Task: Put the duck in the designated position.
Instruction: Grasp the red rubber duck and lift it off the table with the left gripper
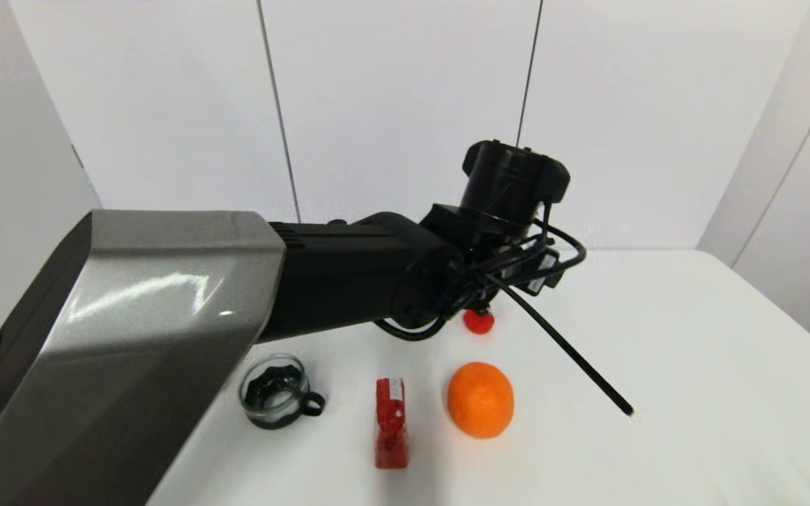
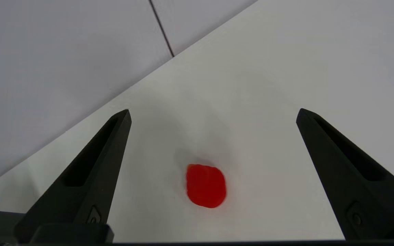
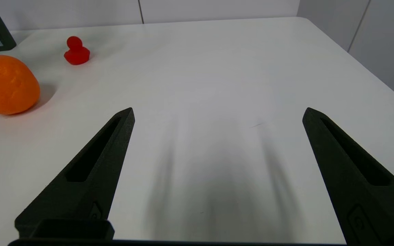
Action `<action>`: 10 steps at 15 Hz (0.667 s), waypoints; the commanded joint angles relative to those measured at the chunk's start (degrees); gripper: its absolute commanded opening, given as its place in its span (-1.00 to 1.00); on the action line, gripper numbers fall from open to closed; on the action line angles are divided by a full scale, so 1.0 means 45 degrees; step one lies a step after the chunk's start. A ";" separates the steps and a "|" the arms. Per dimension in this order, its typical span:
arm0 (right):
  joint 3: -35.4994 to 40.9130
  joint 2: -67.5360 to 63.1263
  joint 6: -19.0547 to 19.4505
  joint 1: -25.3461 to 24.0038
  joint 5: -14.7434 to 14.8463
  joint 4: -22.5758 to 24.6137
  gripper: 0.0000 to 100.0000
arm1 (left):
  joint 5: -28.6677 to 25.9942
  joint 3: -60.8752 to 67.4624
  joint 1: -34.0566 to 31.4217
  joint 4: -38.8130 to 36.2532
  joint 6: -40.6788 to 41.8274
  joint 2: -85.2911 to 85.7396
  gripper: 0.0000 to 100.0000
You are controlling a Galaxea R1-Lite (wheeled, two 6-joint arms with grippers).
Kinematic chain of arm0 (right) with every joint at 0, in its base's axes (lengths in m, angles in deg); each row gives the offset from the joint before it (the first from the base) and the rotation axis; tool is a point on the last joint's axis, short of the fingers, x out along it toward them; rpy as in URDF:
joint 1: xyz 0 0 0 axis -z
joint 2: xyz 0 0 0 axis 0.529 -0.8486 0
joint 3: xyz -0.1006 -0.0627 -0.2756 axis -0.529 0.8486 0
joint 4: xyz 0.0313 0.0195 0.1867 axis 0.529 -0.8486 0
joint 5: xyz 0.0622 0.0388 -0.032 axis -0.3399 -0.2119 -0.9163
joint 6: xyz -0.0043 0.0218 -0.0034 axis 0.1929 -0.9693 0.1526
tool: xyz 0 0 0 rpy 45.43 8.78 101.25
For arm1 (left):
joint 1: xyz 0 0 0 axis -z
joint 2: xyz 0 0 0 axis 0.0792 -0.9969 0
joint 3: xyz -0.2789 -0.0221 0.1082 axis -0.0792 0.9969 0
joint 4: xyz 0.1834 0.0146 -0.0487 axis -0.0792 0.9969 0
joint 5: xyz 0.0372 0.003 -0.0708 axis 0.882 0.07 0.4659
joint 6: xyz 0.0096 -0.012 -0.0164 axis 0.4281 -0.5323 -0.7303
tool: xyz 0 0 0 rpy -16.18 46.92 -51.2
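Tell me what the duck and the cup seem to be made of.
Duck: probably moulded plastic or rubber; uniform red, smooth rounded form, faint sheen. Cup: looks like clear glass; see-through wall, bright rim glints, dark holder showing through.

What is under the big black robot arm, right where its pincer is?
The little red duck sits on the white table, below the open left pincer and not touched. From the head view, the arm hides the top of the duck.

Left gripper [image 2: 212,114] reaching forward, jaws wide, right gripper [image 3: 217,112] jaws wide
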 commanded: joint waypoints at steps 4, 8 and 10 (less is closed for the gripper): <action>0.0000 -0.0020 0.0008 -0.0001 0.0002 0.0010 1.00 | -0.6000 -0.0314 -0.1687 0.2980 0.2024 0.0430 1.00; 0.0000 -0.0020 0.0008 -0.0001 0.0002 0.0010 1.00 | -0.6020 -0.0353 -0.1824 0.4835 0.2375 0.0430 1.00; 0.0000 -0.0020 0.0008 -0.0001 0.0002 0.0010 1.00 | -0.6020 -0.0353 -0.1922 0.5069 0.2825 0.0391 1.00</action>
